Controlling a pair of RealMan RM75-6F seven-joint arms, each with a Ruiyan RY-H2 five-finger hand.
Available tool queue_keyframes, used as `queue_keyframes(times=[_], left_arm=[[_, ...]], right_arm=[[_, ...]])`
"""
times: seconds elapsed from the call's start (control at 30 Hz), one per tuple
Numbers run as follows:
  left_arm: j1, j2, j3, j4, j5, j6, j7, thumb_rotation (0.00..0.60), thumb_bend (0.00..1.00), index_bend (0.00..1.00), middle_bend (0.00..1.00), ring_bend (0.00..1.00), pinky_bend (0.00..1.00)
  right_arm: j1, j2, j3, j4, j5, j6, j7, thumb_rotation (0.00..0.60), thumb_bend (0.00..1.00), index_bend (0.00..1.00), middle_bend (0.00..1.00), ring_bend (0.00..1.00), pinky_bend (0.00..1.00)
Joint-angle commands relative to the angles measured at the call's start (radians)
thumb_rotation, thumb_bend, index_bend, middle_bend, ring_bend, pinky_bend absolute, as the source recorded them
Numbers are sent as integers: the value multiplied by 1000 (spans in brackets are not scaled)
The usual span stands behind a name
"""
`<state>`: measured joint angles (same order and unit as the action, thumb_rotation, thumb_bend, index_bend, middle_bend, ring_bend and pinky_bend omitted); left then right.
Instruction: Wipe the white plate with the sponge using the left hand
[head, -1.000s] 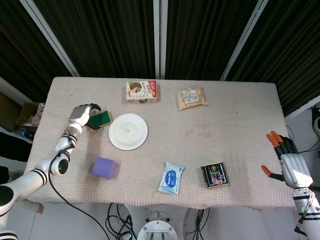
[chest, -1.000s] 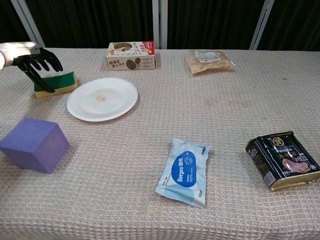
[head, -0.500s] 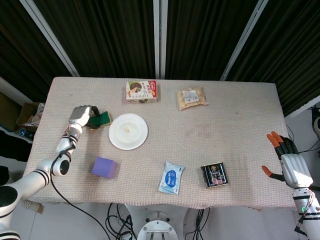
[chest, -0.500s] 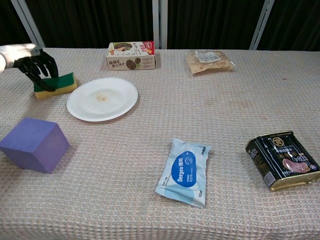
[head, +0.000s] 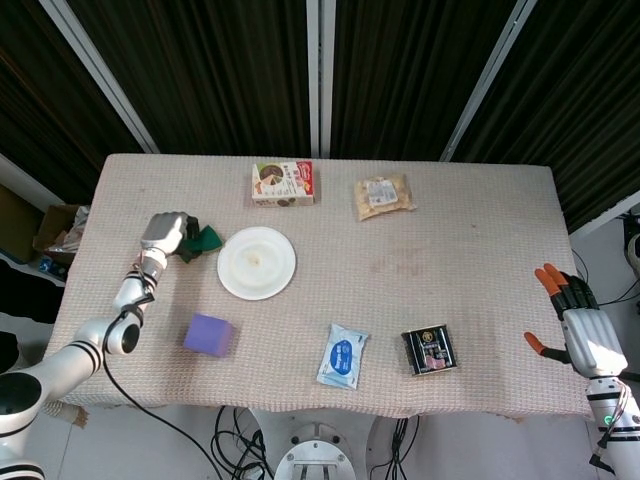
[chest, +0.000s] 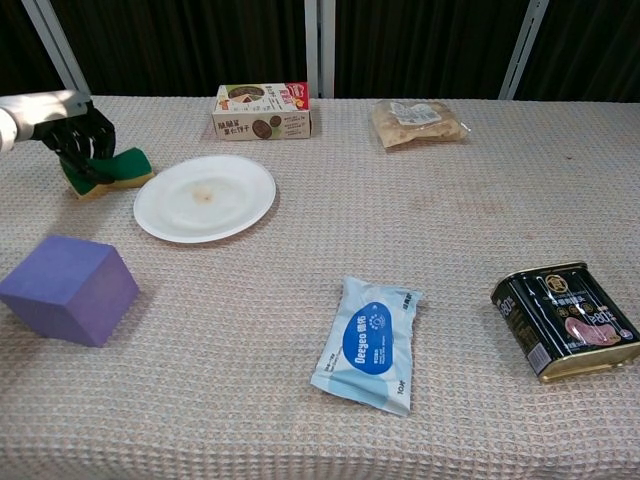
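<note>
I had the left hand (chest: 78, 140) closed around the sponge (chest: 118, 169), its dark fingers wrapped over the green top, with the yellow underside showing below. The sponge sat tilted in the grip, just to the left of the white plate (chest: 205, 197) and not touching it; I could not tell whether it still rested on the tablecloth (chest: 400, 230) or was lifted slightly. From the head camera, the same hand (head: 170, 236) and sponge (head: 205, 238) appeared just beside the plate's (head: 257, 262) left rim.

The plate carried a small brownish smear near its middle, so I judged that no wiping had begun. Grasping looked done; carrying the sponge over the plate and rubbing it remained.

Behind the plate stood a biscuit box (chest: 262, 110). In front of the plate and to its left sat a purple block (chest: 68, 289). Far to the plate's right, the right hand (head: 575, 322) hung off the table edge, fingers spread, holding nothing.
</note>
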<state>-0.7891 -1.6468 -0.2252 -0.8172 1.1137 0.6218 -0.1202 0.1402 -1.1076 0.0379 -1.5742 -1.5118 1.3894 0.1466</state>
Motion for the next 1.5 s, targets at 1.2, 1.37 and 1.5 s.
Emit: queue_keyframes(times=[1.2,1.37,1.5], left_arm=[[-312,100,155,-244,-183,-181,473,600,504,636,627,545,456],[-323,142,168,-307,-268,-144,506,600,505,637,627,545,456],[-334,194,154,-387,-303,-109,505,600,510,637,627,545,455]], right_arm=[[-13,-7,-4,6,3,3,8,600,145,0,41,0,0],[-11,-10,-4,9,1,2,10,600,145,0,41,0,0],[-10,-10,-3,8,2,1,8,600,145,0,40,0,0]])
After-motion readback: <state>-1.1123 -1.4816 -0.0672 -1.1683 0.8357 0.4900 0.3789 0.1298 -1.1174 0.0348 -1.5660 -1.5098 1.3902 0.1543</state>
